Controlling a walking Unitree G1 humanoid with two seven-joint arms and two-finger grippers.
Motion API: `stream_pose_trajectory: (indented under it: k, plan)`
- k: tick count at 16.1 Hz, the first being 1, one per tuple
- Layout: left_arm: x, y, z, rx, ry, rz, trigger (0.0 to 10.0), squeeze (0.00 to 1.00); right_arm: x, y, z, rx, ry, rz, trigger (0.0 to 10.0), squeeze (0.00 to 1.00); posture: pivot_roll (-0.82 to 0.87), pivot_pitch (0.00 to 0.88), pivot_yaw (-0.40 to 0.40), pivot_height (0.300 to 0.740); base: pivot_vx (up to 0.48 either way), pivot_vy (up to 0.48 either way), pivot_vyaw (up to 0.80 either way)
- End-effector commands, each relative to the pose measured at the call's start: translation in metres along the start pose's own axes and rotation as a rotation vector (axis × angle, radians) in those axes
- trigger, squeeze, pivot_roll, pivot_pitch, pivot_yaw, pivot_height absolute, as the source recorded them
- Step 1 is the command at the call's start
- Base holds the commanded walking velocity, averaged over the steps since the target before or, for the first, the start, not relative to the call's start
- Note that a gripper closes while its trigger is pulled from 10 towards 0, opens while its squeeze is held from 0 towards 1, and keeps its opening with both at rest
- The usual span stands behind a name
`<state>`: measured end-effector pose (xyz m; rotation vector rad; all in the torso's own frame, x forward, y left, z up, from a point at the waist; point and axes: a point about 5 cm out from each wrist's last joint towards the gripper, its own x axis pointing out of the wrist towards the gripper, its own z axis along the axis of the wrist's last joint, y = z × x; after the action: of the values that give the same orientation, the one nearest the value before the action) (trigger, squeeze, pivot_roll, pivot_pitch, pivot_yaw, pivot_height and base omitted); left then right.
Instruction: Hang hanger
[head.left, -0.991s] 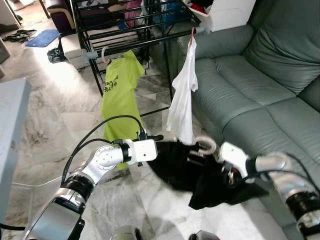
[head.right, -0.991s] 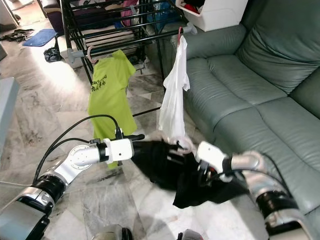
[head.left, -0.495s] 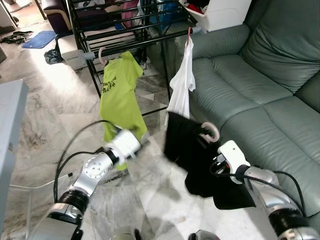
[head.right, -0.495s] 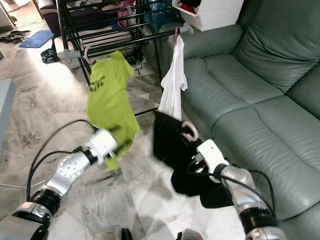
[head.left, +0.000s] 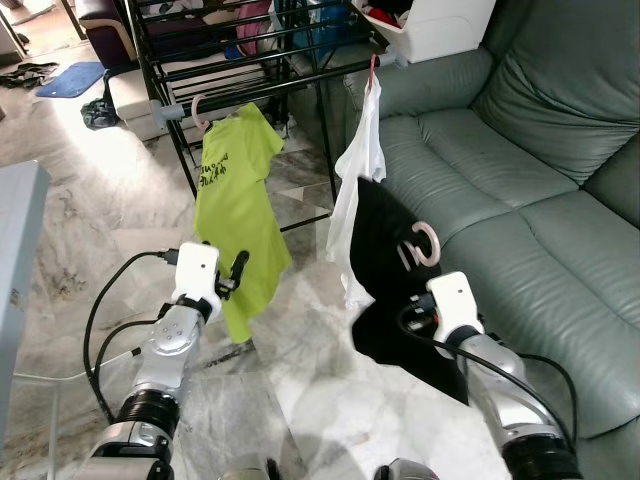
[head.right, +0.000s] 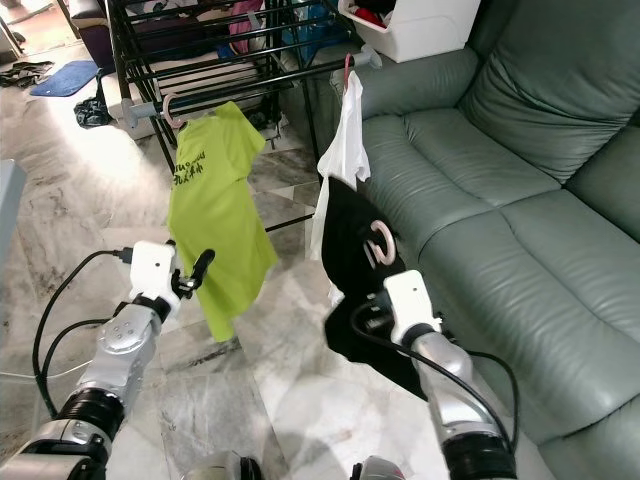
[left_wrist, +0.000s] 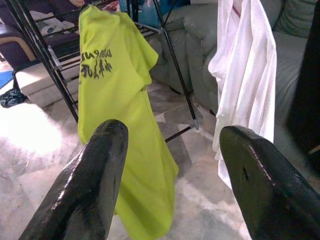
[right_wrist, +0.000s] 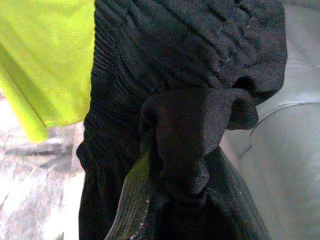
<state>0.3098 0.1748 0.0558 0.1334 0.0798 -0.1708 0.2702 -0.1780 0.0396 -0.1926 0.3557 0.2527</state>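
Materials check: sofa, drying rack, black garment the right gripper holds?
Sofa: looks like grey-green leather or faux leather, going by the smooth soft sheen and creased cushions.
Drying rack: thin black tubes, likely painted metal.
Black garment in the right gripper: matte ribbed knit fabric, with fine parallel ridges in the right wrist view.

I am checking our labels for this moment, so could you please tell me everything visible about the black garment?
The black garment is dark, soft-looking ribbed fabric, draped on a hanger whose pale pink hook sticks out on top. The right gripper holds it up in the air, bunched cloth wrapped around its fingers. It hangs limp beside the sofa, overlapping the white garment on the rack.
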Motion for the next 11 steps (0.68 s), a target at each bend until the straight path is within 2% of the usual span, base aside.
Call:
stream_pose_trajectory:
  k: [1,4,9,11]
  plan:
    - [-0.0022,0.0074,-0.0006,-0.013,0.011,0.031,10.0,0.00,-0.0012,0.0005,0.0073,0.016,-0.041,-0.024,10.0,0.00,-0.07,0.000,0.052,0.740,0.000,0.000,0.40]
    - [0.0007,0.0054,0.0020,-0.015,0.009,0.036,10.0,0.00,-0.0032,0.0069,0.0022,0.017,-0.018,-0.001,10.0,0.00,-0.07,0.000,0.053,0.740,0.000,0.000,0.27]
    - [0.0027,0.0043,0.0062,-0.038,0.003,0.046,10.0,0.00,-0.0045,-0.0004,0.0035,-0.010,-0.011,-0.017,10.0,0.00,-0.08,0.000,0.049,0.740,0.389,0.048,0.60]
    - [0.0035,0.0054,0.0070,-0.040,0.004,0.052,10.0,0.00,-0.0030,0.0008,0.0043,-0.013,-0.008,-0.016,10.0,0.00,-0.08,0.000,0.047,0.740,0.414,0.242,0.00]
